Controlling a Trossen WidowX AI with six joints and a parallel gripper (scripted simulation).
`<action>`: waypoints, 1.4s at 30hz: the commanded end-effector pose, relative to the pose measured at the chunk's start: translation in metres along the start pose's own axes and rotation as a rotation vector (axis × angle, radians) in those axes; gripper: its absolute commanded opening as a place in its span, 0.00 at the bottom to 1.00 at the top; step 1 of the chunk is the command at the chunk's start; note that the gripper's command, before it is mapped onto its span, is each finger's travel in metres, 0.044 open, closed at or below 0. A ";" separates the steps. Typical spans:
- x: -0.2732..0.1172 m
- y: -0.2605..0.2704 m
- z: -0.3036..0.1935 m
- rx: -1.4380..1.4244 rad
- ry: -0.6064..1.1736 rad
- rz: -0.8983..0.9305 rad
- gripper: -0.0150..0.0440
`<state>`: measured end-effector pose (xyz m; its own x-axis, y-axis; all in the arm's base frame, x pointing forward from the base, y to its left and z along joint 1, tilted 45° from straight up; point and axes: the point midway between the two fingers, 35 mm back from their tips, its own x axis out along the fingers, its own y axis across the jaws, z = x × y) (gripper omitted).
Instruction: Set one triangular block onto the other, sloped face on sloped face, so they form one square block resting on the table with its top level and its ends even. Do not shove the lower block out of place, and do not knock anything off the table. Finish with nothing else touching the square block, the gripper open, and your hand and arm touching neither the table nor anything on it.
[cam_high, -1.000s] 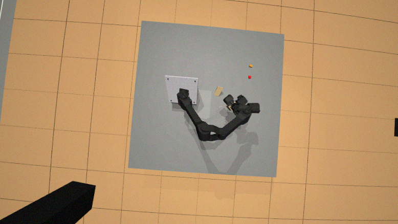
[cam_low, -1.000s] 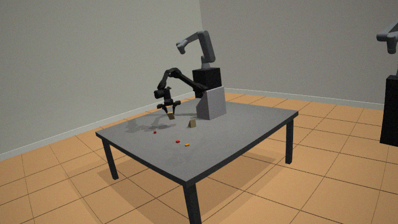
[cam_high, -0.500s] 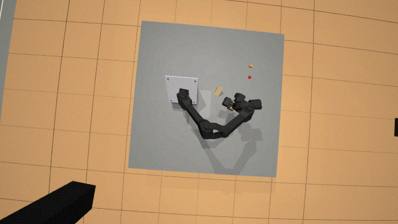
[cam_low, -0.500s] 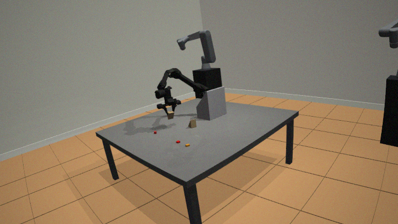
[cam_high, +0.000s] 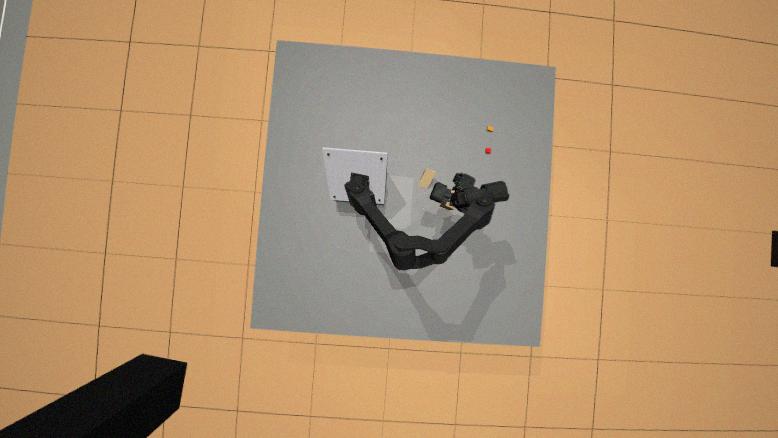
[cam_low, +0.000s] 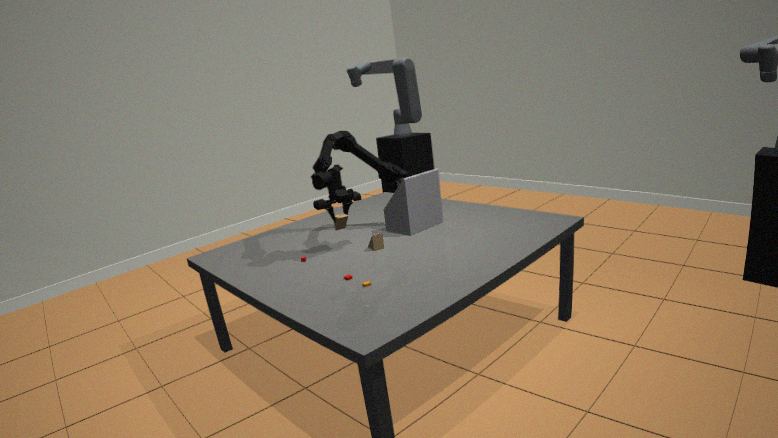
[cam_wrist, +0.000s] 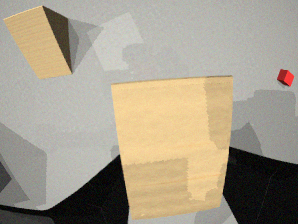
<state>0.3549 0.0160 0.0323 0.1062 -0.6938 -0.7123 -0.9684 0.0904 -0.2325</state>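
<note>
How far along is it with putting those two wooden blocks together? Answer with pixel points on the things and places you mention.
Roughly midway, I'd say. One block (cam_high: 447, 206) (cam_low: 340, 221) (cam_wrist: 172, 145) is picked up, held in the gripper (cam_low: 339, 217) above the table (cam_low: 468, 261). The other block (cam_high: 427, 177) (cam_low: 376, 241) (cam_wrist: 37, 42) stands apart on the table. Left: bring the sloped faces together, even up the ends, open the gripper and back away.
</note>
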 end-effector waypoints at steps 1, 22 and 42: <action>-0.013 0.018 0.006 0.004 -0.014 -0.005 0.25; -0.042 0.109 0.017 0.003 -0.002 -0.002 0.25; 0.021 0.112 0.040 0.004 -0.001 -0.004 0.25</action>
<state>0.2575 0.0484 -0.0191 0.1116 -0.6867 -0.7183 -0.9648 0.0982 -0.2438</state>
